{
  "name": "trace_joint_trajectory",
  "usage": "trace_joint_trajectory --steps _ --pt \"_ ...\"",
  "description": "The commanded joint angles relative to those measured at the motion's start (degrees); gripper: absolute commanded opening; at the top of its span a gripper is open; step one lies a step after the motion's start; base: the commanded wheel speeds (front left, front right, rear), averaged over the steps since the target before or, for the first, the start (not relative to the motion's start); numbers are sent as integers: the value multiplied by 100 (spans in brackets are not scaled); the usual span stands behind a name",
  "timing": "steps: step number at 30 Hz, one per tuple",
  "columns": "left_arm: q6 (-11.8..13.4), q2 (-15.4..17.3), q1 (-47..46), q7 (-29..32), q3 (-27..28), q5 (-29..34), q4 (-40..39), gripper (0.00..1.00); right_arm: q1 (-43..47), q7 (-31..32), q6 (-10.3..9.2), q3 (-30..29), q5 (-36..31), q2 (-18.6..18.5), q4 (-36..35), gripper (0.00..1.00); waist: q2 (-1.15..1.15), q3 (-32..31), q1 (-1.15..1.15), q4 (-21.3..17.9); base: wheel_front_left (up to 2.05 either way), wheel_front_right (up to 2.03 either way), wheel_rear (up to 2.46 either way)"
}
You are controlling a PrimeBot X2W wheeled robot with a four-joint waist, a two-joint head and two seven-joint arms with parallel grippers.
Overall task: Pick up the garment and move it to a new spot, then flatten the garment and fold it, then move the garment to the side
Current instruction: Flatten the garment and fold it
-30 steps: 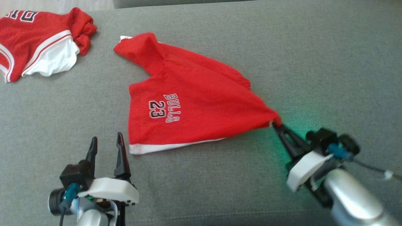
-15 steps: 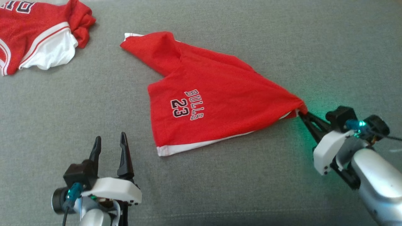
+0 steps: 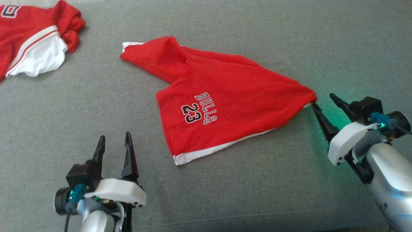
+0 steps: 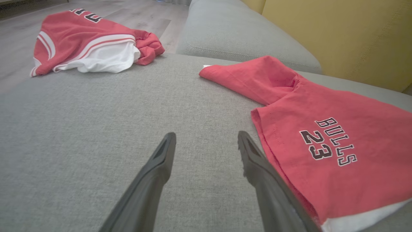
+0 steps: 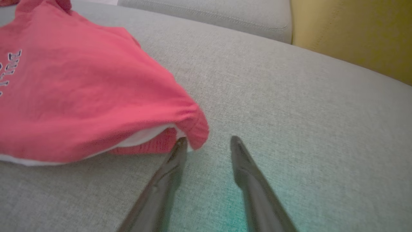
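The garment (image 3: 222,106) is a red pair of shorts printed "BULLS 23" with a white hem, lying bunched on the grey couch seat; it also shows in the left wrist view (image 4: 322,129) and the right wrist view (image 5: 80,96). My right gripper (image 3: 322,100) stands open at the garment's pulled-out right corner (image 5: 196,129), its left finger touching the cloth edge, nothing between the jaws. My left gripper (image 3: 112,141) is open over bare cushion just left of the garment's white hem (image 4: 363,219).
A second red and white jersey (image 3: 29,48) lies crumpled at the far left, near the seat's edge. The grey back cushion (image 4: 238,35) and a yellow one (image 4: 347,35) rise behind. Bare seat (image 3: 225,193) stretches between and in front of the arms.
My right gripper dragged the garment's corner to the right, then opened and let it go. The head view shifted too. The left gripper stayed open and still.
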Motion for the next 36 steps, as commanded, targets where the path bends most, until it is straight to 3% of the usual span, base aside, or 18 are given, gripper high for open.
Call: trace_joint_trajectory --steps 1,13,27,36 --pt "-39 2 -201 -71 191 68 -140 100 -22 -94 -5 8 -7 -26 -93 100 0 -22 0 -48 0 0 0" --pt "-156 -55 -168 -71 209 129 -219 100 539 -695 -5 -781 -281 409 -538 100 0 -299 0 -346 0 0 0" --pt "-306 -183 340 -71 218 142 -488 100 1758 -901 -5 -2133 -1388 1713 -1993 100 0 -933 0 -250 0 0 0" --pt "-307 -216 619 -71 214 191 -687 100 2238 -906 -5 -2482 -1706 2095 -2612 100 0 -1111 0 -136 0 0 0"
